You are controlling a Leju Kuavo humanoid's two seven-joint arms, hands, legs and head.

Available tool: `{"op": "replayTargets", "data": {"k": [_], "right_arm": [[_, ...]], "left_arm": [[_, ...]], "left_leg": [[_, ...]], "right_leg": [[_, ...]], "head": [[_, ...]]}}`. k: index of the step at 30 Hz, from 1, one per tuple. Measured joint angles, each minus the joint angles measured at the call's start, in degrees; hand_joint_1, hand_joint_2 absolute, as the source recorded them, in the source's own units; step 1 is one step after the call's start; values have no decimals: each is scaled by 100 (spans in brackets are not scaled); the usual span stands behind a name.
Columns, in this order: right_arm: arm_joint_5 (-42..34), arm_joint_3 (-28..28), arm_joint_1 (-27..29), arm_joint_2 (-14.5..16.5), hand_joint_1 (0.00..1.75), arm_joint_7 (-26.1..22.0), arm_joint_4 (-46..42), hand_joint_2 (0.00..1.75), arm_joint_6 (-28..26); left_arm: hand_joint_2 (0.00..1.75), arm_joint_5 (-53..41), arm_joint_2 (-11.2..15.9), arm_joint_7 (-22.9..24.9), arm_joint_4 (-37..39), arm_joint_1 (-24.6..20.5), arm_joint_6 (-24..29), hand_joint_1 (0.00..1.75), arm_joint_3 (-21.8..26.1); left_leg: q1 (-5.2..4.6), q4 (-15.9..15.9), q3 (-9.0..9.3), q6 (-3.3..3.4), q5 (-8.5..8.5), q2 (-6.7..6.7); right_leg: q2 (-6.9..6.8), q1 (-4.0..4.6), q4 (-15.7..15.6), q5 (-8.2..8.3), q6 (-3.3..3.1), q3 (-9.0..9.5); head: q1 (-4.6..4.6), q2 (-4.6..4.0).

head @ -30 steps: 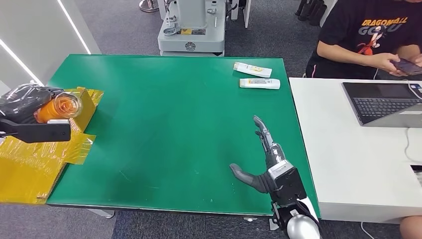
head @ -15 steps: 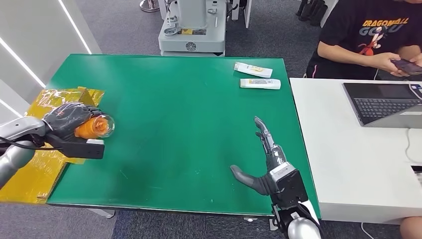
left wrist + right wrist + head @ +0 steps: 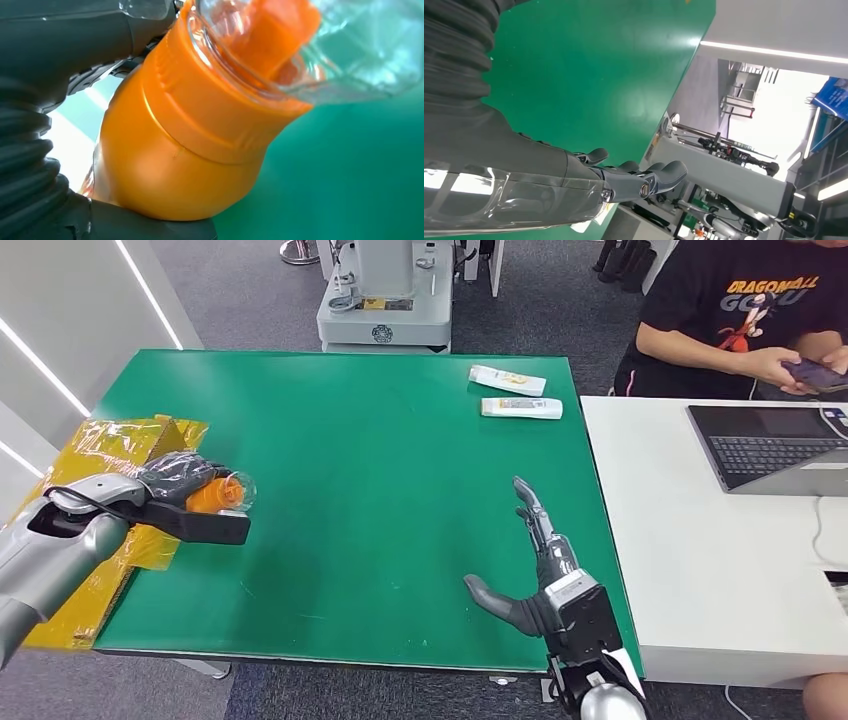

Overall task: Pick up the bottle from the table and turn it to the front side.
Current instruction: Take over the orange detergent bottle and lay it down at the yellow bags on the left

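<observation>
An orange bottle with a clear cap [image 3: 218, 493] is gripped in my left hand [image 3: 180, 480], held lying sideways over the left part of the green table [image 3: 370, 470], its cap end pointing right. The left wrist view has the orange bottle [image 3: 185, 135] close up, with my left hand [image 3: 60, 60] wrapped around it. My right hand [image 3: 535, 565] hovers over the table's front right area, fingers spread and holding nothing. In the right wrist view, the right hand [image 3: 589, 180] stretches out above the green table [image 3: 589, 75].
Yellow plastic wrapping [image 3: 90, 530] lies on the table's left edge. Two white tubes [image 3: 508, 380] [image 3: 521, 408] lie at the back right. A white desk [image 3: 720, 540] with a laptop [image 3: 775, 445] adjoins on the right, where a person [image 3: 745, 315] sits holding a phone. A grey machine [image 3: 385, 295] stands behind the table.
My left hand has carried the bottle rightward and lower, from above the yellow wrapping to over the green surface. The right hand has hardly moved.
</observation>
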Motion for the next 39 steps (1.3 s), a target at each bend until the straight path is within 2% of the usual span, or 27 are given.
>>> {"op": "replayTargets", "data": {"k": [9,15,24,36,37,39], "right_arm": [[-48,0,29,0,0,-15,-17,175,75],[-50,0,59,-1,0,-34,-52,175,99],[-101,0,90,-8,0,-58,-66,175,91],[-107,7,103,-9,0,-33,-96,175,112],[-109,7,101,-9,0,-32,-96,175,130],[-114,8,98,-9,0,-29,-96,175,165]], "left_arm": [[175,-90,-153,58,580,12,191,175,-137],[175,-160,-114,-9,720,249,507,175,-141],[175,-234,-109,-47,878,529,651,175,-117],[175,-505,-198,-53,1116,798,1179,175,39],[175,-526,-197,-42,1122,827,1226,170,51],[175,-587,-198,-5,1124,902,1363,82,103]], "left_leg": [[0,-1,-4,0,0,2],[0,-2,-3,0,0,1],[0,-2,-2,0,0,2],[0,-2,-2,0,0,2],[0,-2,-2,0,0,1],[0,-2,-2,0,0,1]], "right_leg": [[3,0,0,0,0,0],[2,0,0,0,0,0],[3,0,2,0,0,0],[2,0,3,0,0,0],[2,0,3,0,0,0],[2,0,3,0,0,0]], "head": [[2,0],[1,1],[1,0],[1,0],[1,0],[1,0]]}}
